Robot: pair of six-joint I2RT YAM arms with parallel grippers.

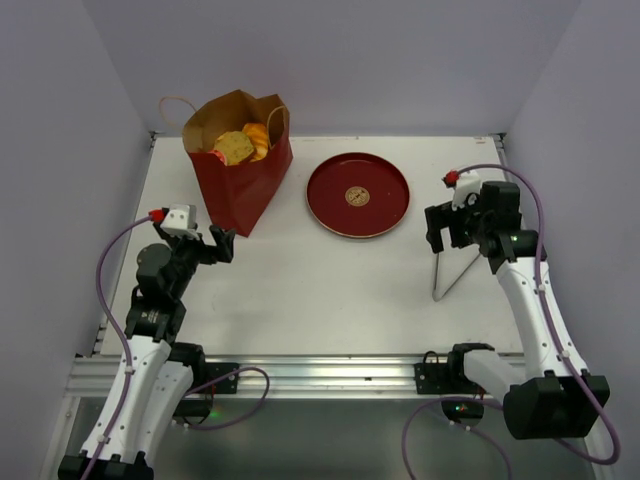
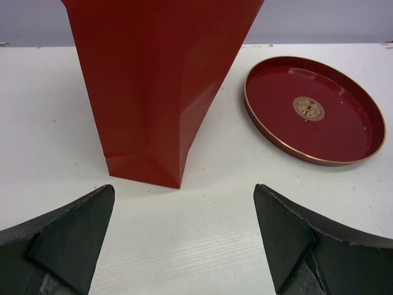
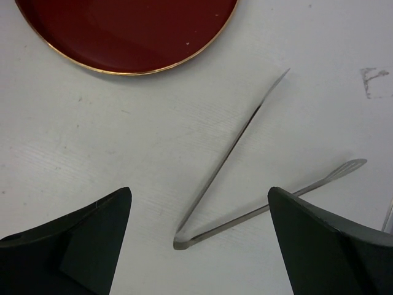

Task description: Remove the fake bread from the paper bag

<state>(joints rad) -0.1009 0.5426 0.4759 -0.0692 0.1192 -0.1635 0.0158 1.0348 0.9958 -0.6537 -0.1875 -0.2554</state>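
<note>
Top external: saw the fake bread, golden and yellow pieces, heaped in the open mouth of the paper bag. Found the bag standing upright toward ten o'clock on the table, with a cord handle looping out at its eleven o'clock side. Spotted a round dark red plate at the bag's three o'clock, near it but apart, with a gold mark in its middle. Noted metal tongs at the plate's four o'clock, lying flat, arms spread in a V, hinge toward six o'clock. Saw the left gripper at the bag's seven o'clock, close to its bottom corner, fingers spread wide and pinching nothing. Saw the right gripper hanging over the tongs' open ends, likewise spread, with nothing between its fingers. Left wrist: made out a bare strip of table between fingertips and bag. Right wrist: looked down on the tongs, untouched.
</note>
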